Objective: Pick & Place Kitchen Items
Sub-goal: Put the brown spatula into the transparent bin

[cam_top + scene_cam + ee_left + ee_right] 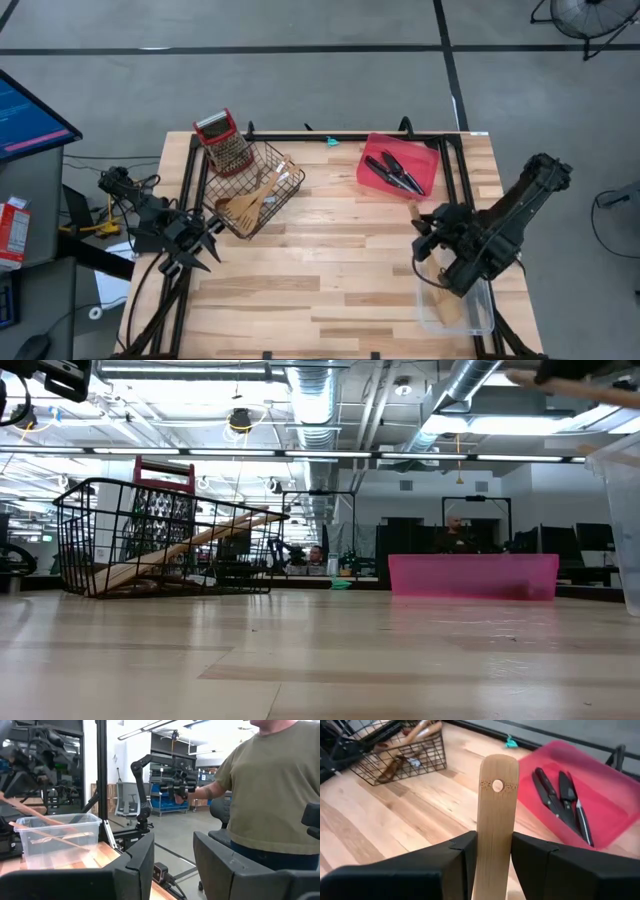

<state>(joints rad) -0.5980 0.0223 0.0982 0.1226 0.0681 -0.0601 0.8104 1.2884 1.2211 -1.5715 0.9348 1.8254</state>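
Over the clear bin (455,305), my right gripper (494,852) held a wooden spatula (496,815), while knives (394,172) lay in the red tray (425,160) and wooden spoons (248,205) in the basket (285,172).

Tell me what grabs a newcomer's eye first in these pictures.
The right gripper is part open around a pale wooden utensil, held over the clear bin at the table's right front corner. Behind it, black-handled knives lie in the red tray, and the upright wire basket at the left rear holds more wooden utensils.
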